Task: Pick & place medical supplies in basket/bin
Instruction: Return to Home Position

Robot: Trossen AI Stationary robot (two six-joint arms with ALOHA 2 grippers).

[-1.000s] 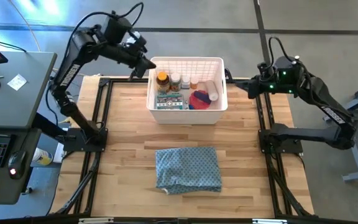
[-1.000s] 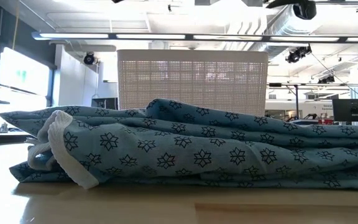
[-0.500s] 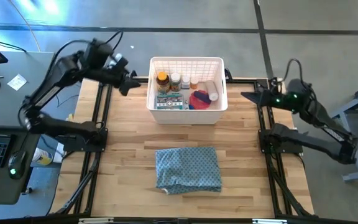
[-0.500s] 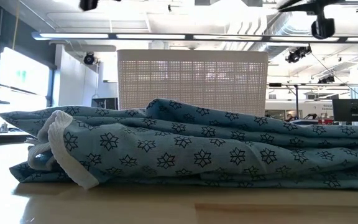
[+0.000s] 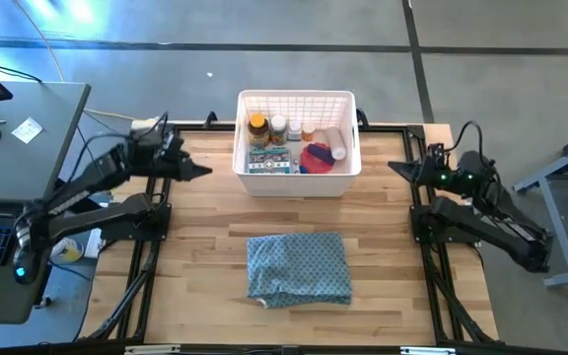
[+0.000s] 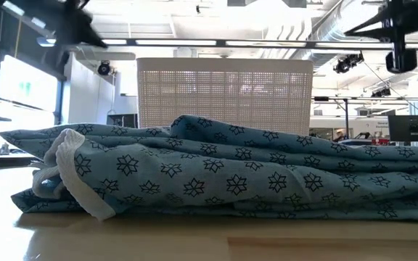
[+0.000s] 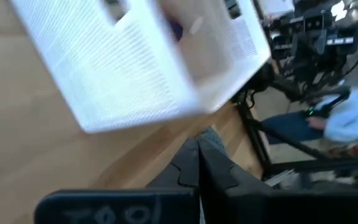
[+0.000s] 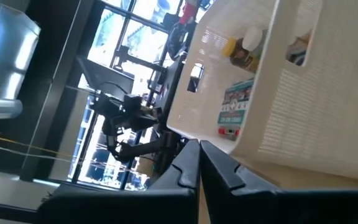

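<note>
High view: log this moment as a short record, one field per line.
basket: white, latticed, at the table's far middle
contents: amber bottle, white bottle, pink-red disc, printed packet
cloth: folded, nearer the front edge, apart from the basket
left gripper: raised, left of the basket, fingers shut, empty
right gripper: raised, right of the basket, fingers shut, empty

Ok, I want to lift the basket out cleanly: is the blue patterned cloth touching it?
No, in the high view a strip of bare wooden table lies between the cloth and the white basket.
</note>
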